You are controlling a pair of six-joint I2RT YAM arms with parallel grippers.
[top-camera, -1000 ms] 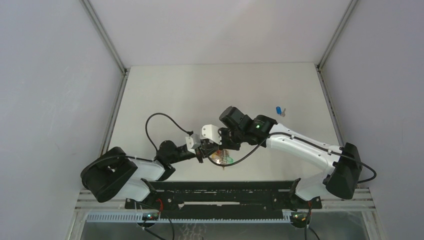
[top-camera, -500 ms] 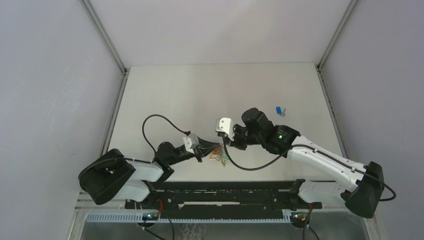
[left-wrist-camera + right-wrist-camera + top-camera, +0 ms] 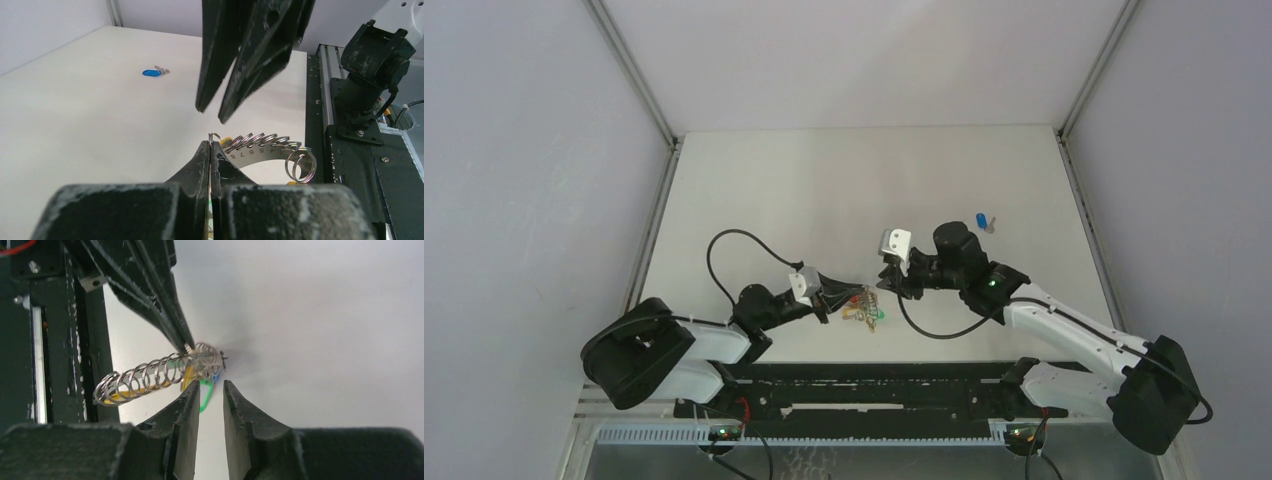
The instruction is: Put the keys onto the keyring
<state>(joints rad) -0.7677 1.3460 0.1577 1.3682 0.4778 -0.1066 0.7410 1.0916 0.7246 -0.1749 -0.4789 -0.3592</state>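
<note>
My left jaws pinched shut on the keyring (image 3: pixel 260 140); my right jaws slightly parted, empty, just beside it. The blue key (image 3: pixel 982 221) lies well apart on the surface (image 3: pixel 824 190).

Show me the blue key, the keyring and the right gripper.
blue key (image 3: pixel 980 219): top view, its blue cap.
keyring (image 3: pixel 150 374): right wrist view, silver ring coil.
right gripper (image 3: pixel 210 386): right wrist view, between fingertips.

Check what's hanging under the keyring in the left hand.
Under the keyring, which the left hand pinches, a green cap, a yellow cap and a blue cap show. The keyring itself and the right hand cover the key blades and any others.
</note>
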